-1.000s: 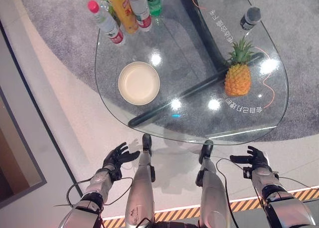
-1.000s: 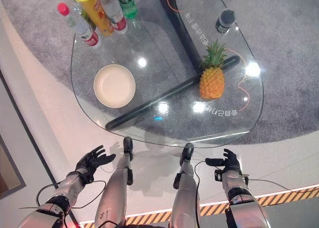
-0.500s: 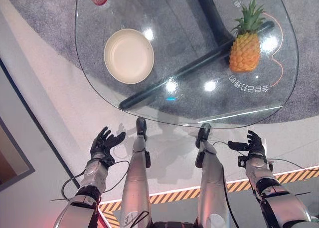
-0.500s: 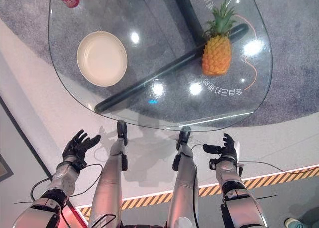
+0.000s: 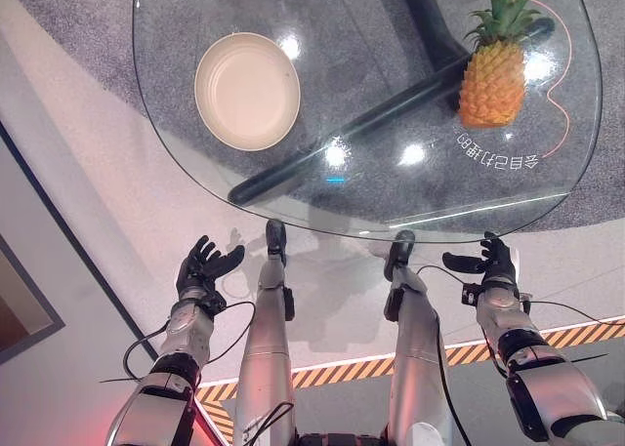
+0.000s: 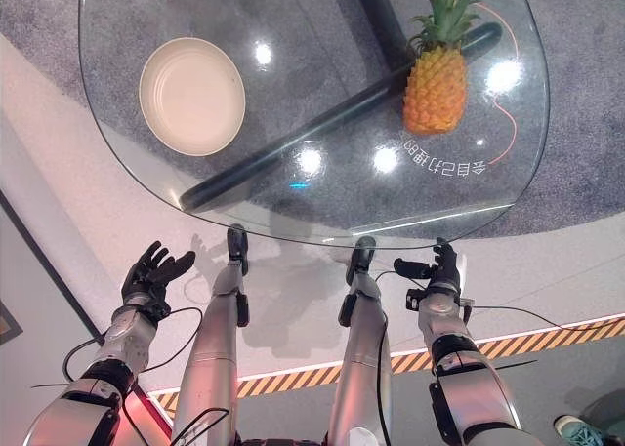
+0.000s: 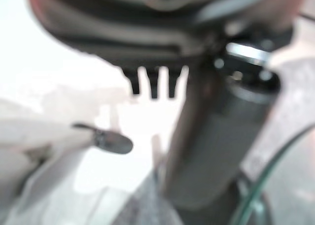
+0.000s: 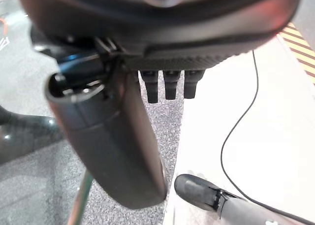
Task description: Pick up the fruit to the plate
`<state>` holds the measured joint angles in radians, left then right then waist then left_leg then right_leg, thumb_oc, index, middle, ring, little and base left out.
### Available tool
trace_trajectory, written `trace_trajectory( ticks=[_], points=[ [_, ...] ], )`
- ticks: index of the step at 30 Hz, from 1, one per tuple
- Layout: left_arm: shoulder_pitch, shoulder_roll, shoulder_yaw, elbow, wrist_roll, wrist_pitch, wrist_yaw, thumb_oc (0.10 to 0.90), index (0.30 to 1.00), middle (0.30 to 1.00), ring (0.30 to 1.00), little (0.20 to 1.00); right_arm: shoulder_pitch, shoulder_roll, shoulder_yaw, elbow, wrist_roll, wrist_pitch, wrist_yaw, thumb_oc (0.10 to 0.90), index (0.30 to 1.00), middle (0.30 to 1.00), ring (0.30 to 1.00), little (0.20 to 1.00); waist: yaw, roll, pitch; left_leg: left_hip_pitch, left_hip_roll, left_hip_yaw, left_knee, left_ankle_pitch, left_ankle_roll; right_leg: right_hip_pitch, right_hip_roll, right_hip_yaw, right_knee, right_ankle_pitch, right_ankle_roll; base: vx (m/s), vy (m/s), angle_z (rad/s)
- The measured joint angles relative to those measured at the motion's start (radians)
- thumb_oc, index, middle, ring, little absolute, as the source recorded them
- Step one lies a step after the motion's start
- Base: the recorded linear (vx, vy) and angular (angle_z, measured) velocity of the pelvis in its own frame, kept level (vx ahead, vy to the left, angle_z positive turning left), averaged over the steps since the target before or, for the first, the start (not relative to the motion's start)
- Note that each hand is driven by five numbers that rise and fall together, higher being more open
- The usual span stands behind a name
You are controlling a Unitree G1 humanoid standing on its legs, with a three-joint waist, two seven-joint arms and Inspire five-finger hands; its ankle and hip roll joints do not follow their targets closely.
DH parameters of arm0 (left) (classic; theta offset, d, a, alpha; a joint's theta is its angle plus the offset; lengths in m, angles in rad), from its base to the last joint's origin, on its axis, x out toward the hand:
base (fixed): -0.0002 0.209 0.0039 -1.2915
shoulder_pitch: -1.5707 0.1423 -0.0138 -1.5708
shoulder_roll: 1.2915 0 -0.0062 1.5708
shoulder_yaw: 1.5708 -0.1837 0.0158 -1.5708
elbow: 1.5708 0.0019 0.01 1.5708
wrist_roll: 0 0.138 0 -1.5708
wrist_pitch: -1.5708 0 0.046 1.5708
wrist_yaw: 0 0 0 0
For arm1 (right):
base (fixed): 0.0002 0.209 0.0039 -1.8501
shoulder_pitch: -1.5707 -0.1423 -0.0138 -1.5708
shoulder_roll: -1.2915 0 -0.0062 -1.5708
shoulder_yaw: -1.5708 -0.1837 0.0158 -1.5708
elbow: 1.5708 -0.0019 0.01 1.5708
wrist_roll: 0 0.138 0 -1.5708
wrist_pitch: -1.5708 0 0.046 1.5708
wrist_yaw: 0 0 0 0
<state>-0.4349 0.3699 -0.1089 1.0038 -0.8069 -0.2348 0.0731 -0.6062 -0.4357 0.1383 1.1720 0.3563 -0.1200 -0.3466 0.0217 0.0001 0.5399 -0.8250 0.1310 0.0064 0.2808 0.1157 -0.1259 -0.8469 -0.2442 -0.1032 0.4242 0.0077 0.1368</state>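
A short line of white characters (image 5: 498, 157) is printed on the glass desk (image 5: 391, 212), just in front of the pineapple (image 5: 493, 80). It appears upside down and mirrored from here, so it cannot be read.

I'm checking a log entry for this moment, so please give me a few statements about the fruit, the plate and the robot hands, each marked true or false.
1. The pineapple stands upright on the glass table. True.
2. The pineapple lies in the plate. False: the plate is empty and the pineapple stands well apart from it, on the table's right part.
3. The left robot hand is open and holds nothing. True.
4. The right robot hand grips the pineapple. False: it is open, low in front of the table's near edge, holding nothing.
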Motion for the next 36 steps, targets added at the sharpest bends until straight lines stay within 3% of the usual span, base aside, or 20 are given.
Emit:
trace_trajectory(
  ticks=[5,11,16,25,30,36],
  points=[
    [0.0,0.003,0.0,0.0,0.0,-0.002,-0.004,0.8,0.9,0.9,0.9,0.9,-0.007,-0.023,-0.026,0.03,0.048,0.033,-0.095,0.8,0.9,0.9,0.9,0.9,0.002,0.0,0.0,0.002,0.0,0.0,0.002,-0.001,-0.001,0.003,0.0,0.0,0.001,-0.001,-0.001,0.0,0.0,0.0],
    [0.0,0.013,-0.003,0.018,0.0,-0.013,-0.019,0.8,0.9,0.9,0.9,0.9,-0.008,-0.108,-0.139,0.071,0.121,0.056,-0.219,0.8,0.9,0.9,0.9,0.9,0.001,-0.001,0.0,0.005,0.002,-0.006,0.019,-0.005,-0.002,0.018,0.004,-0.003,-0.011,0.002,0.001,0.01,-0.005,0.0],
    [0.0,0.037,-0.024,0.018,-0.001,-0.013,-0.019,0.8,0.9,0.9,0.9,0.9,-0.007,-0.17,-0.216,0.074,0.198,0.014,-0.351,0.8,0.9,0.9,0.9,0.9,0.0,-0.002,0.0,0.005,0.002,-0.018,0.02,-0.005,-0.002,0.032,0.012,-0.001,-0.035,0.013,0.006,0.0,0.006,-0.01],
    [0.002,0.04,-0.042,-0.012,-0.007,-0.013,0.006,0.8,0.9,0.9,0.9,0.9,-0.038,-0.196,-0.243,-0.149,0.256,-0.174,-0.599,0.8,0.9,0.9,0.9,0.9,-0.003,-0.004,0.001,0.003,-0.001,-0.019,0.015,-0.008,0.002,0.05,0.018,0.0,-0.097,0.057,0.005,-0.01,0.042,-0.04],
    [0.003,0.039,-0.043,-0.036,-0.021,-0.013,0.009,0.8,0.9,0.9,0.9,0.9,-0.059,-0.196,-0.231,-0.314,0.229,-0.238,-0.707,0.8,0.9,0.9,0.9,0.9,-0.001,-0.004,0.001,0.002,-0.003,-0.018,0.012,-0.008,0.004,0.051,0.017,0.001,-0.11,0.06,0.006,-0.02,0.045,-0.01],
    [0.008,0.031,-0.042,-0.044,-0.024,-0.014,0.027,0.8,0.9,0.9,0.9,0.9,-0.073,-0.196,-0.198,-0.558,0.073,-0.263,-0.768,0.8,0.9,0.9,0.9,0.9,-0.009,-0.004,0.001,0.002,-0.007,-0.017,-0.002,-0.008,0.004,0.049,0.016,0.004,-0.122,0.064,0.01,-0.01,0.043,-0.01]
  ],
)
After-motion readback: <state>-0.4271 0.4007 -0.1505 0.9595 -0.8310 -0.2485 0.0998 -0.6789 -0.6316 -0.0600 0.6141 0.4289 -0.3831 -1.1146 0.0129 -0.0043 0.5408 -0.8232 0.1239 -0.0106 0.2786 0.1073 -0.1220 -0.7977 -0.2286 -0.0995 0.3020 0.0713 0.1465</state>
